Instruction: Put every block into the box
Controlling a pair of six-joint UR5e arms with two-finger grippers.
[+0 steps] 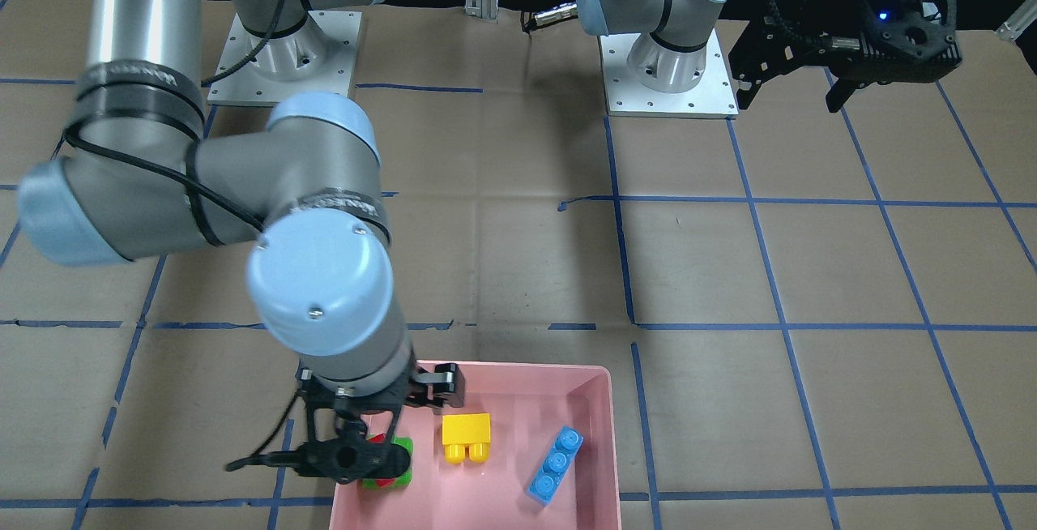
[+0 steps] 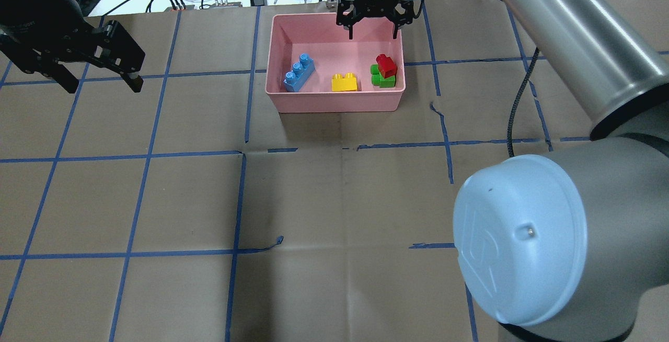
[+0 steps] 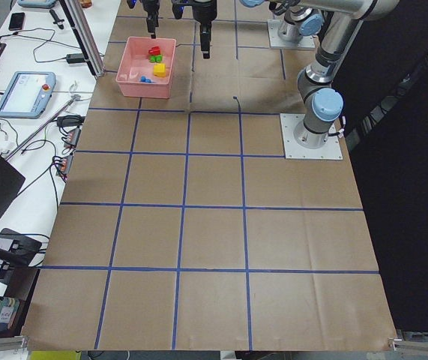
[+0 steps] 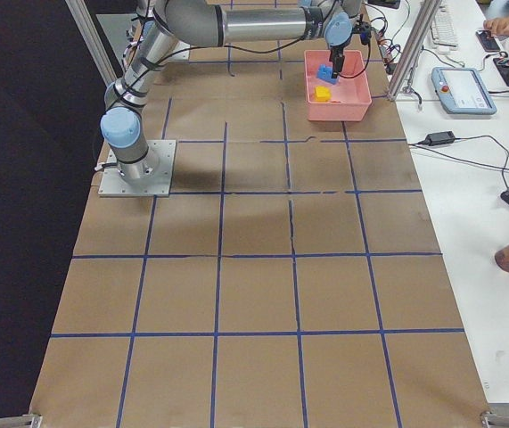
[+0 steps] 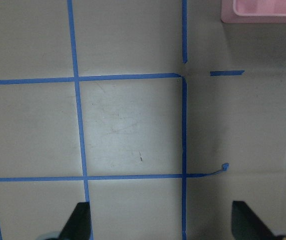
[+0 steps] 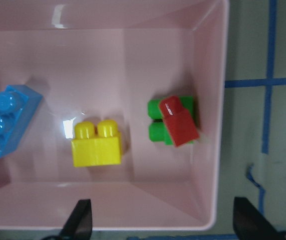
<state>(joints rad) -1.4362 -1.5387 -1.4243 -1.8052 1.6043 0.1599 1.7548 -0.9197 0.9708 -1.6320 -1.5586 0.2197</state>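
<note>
The counter (image 2: 334, 201) was covered with brown paper and marked into squares by blue tape; cables and devices lay beyond its far edge.

The jaws of the right gripper (image 2: 372, 32) stood wide apart and held nothing. They hung over the box (image 2: 334, 102), near its wall on the side nearer the robot. Just below them, in the right part of the box, the red brick (image 2: 387, 65) lay tilted on top of the green brick (image 2: 384, 79). The yellow brick (image 2: 344, 82) stood near the middle of the floor, apart from that pair. The blue brick (image 2: 299, 72) lay at the left side, close to the wall.

The jaws of the left gripper (image 2: 103, 86) were also apart and empty. It hovered above bare counter, well apart from the box.

All four bricks were inside the box, so the task appeared to be complete. The step in hand seemed to be the end of the last placing. The next move probably called only for the right arm to rise straight up and go away, without touching the rim or the loose red brick.
</note>
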